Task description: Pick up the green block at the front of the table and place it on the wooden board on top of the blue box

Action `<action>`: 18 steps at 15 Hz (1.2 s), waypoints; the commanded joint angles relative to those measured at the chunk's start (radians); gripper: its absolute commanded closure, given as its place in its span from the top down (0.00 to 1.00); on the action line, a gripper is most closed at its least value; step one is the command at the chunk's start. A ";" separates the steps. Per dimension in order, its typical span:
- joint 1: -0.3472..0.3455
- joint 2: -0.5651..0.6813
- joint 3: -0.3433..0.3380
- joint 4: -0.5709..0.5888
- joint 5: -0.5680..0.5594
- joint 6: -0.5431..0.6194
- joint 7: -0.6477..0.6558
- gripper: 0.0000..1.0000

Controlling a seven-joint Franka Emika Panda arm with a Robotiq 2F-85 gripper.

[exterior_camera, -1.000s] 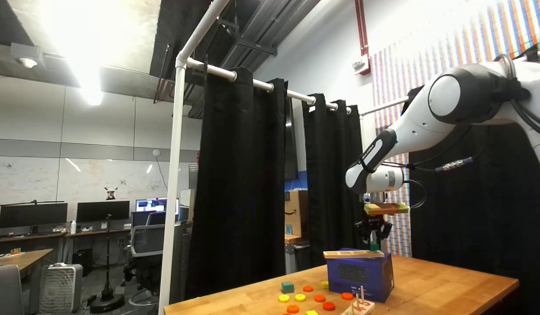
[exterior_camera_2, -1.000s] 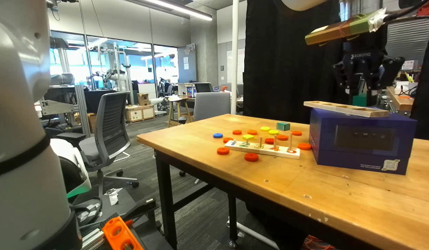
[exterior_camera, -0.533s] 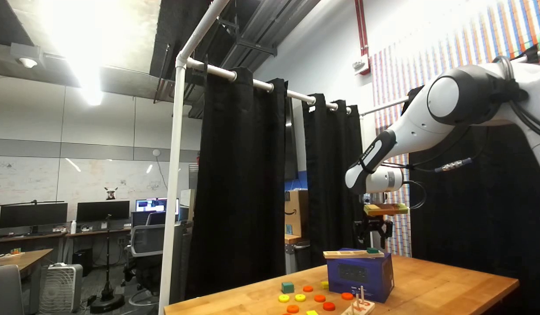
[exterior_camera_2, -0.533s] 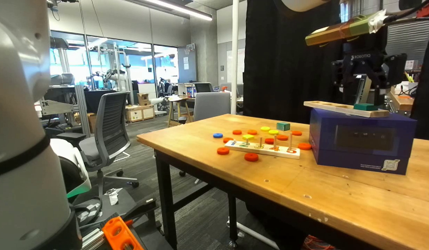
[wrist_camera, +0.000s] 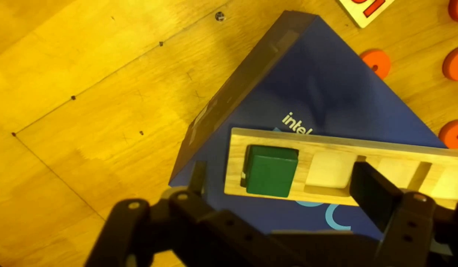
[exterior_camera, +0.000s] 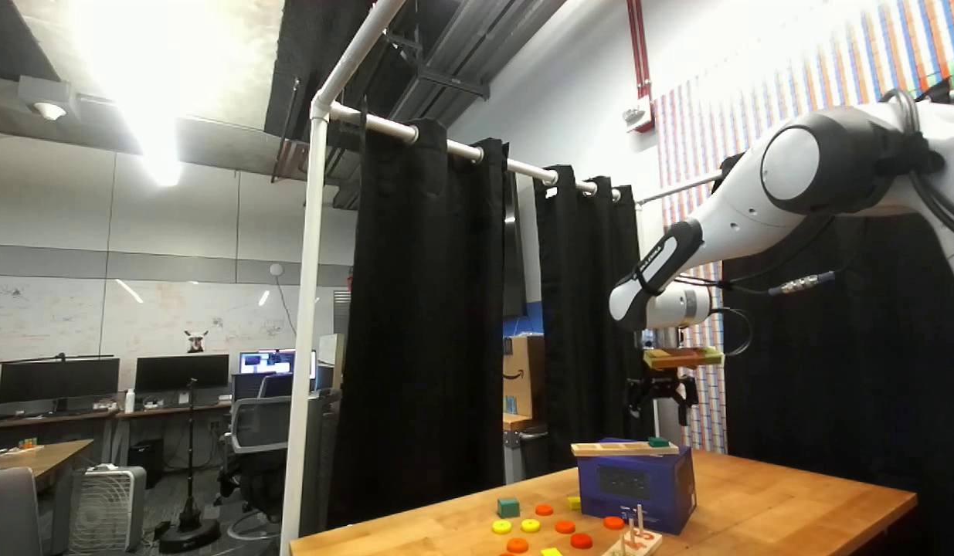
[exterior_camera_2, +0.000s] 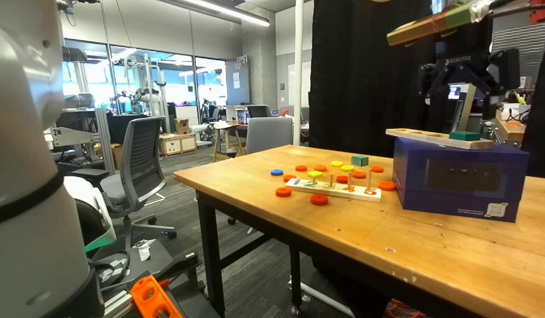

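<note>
Gripper [exterior_camera: 660, 415] is higher and spread wider than half a second ago; white arm [exterior_camera: 743, 224] came up with it. Green rectangular block [wrist_camera: 272, 172] hasn't shifted over that span.

Gripper state: fingers [wrist_camera: 375, 196] well apart, holding nothing. Wrist view has them coming in from the bottom, one each side of the block, both off it. In both exterior views it hangs in the right half of the frame, above the block with air between.

Block sits at the left-end recess of a long pale wooden board [wrist_camera: 305, 159], mid-frame in the wrist view, top standing proud. Dark gap along its left side; can't tell if it's fully bottomed out. Board lies across the top of a dark blue rectangular box [exterior_camera_2: 457, 176] and, in an exterior view, overhangs the box's left edge. Box is on the light-brown wooden desk [exterior_camera_2: 378, 229], right side of the frame.

In an exterior view, mid-frame on the desk: pale wooden peg strip [exterior_camera_2: 338, 191] with painted numbers, flat round orange-red discs [exterior_camera_2: 319, 200] around it, two round yellow discs [exterior_camera_2: 337, 164] behind, one flat round blue disc [exterior_camera_2: 276, 172] to the left, green cube [exterior_camera_2: 359, 161] near the yellow ones.
</note>
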 commanded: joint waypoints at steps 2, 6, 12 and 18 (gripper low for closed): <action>0.016 -0.181 0.002 -0.060 -0.097 -0.121 0.017 1.00; 0.016 -0.342 0.022 -0.164 -0.134 -0.185 0.003 1.00; 0.026 -0.530 0.055 -0.394 -0.113 -0.197 -0.020 1.00; 0.050 -0.640 0.063 -0.601 -0.116 -0.187 -0.110 1.00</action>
